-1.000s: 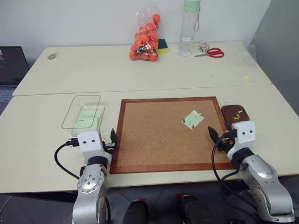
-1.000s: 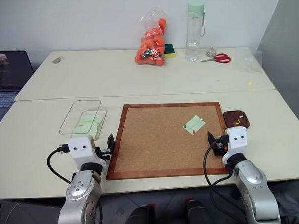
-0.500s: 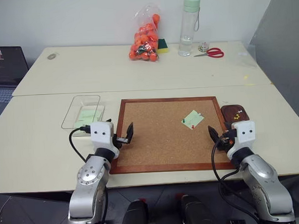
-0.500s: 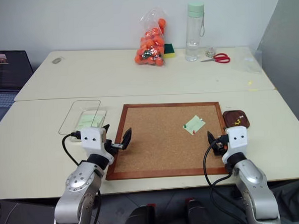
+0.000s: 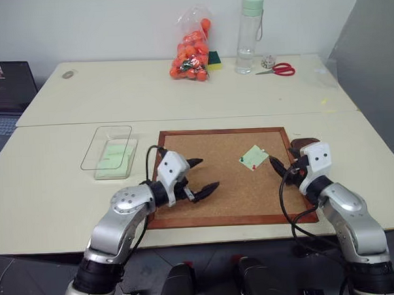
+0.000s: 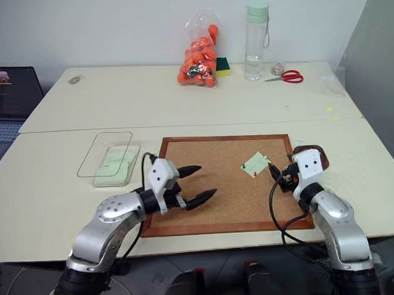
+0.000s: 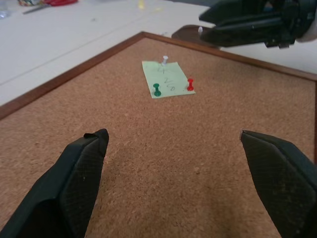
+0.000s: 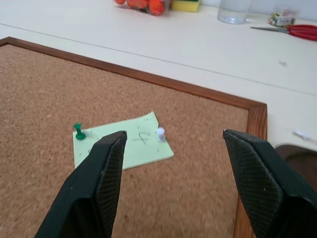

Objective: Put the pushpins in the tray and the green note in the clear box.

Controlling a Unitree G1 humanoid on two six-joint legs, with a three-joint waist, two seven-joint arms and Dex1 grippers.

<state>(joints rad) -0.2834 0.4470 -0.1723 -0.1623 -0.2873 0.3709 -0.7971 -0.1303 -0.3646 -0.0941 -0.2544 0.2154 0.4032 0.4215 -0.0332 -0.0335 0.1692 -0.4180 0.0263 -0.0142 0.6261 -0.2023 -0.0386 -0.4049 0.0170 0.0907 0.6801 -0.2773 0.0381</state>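
The green note [image 5: 253,157] lies on the corkboard [image 5: 218,189], pinned by a green pushpin [image 7: 157,89], a white pushpin [image 7: 164,60] and a red pushpin [image 7: 190,84]. My left gripper [image 5: 208,174] hovers open over the board's left half and points toward the note. My right gripper [image 5: 281,161] is open just right of the note; in its wrist view the note [image 8: 124,144] sits ahead of the fingers. The dark brown tray [image 6: 320,156] is mostly hidden behind the right gripper. The clear box [image 5: 112,151] stands left of the board and has a pale green sheet in it.
At the back of the far table are a bag of orange balls [image 5: 193,53], a green-and-yellow sponge [image 5: 214,65], a clear bottle [image 5: 252,34] and red scissors [image 5: 280,69]. A laptop [image 5: 5,90] sits at the far left.
My left gripper has swung right from beside the board's left frame onto the cork, turning toward the note. My right gripper has moved forward, closer to the note.
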